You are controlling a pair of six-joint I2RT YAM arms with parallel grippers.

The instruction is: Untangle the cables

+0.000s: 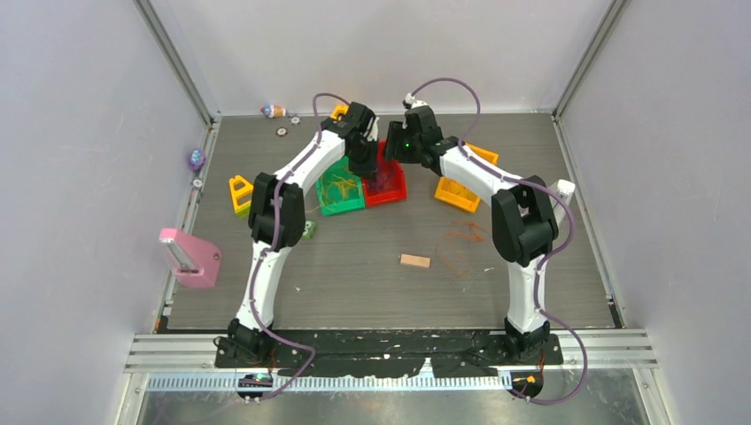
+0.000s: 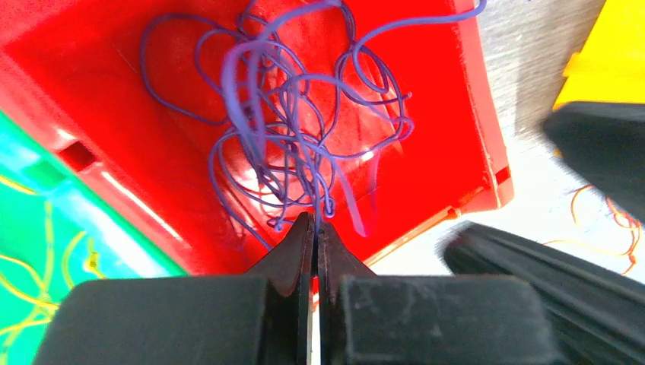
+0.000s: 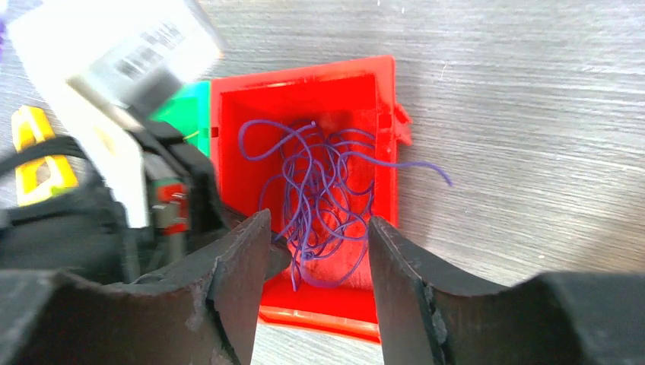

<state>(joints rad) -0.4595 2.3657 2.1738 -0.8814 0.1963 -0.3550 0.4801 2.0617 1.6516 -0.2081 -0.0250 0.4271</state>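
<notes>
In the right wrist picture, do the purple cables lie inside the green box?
No, the purple cables lie in the red box, with one end reaching out over its wall.

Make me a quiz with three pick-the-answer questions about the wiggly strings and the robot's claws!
1. Where do the purple cables lie?
A. in the red bin
B. in a blue bucket
C. on the floor

2. What colour are the strings in the green bin?
A. white
B. yellow
C. black

3. How does the right gripper look?
A. squeezed shut
B. clamped on a spoon
C. open

Answers:
1 A, the purple tangle sits inside the red walls.
2 B, the yellow cables show against the green floor.
3 C, a wide gap shows between its two fingers, which hold nothing.
</notes>
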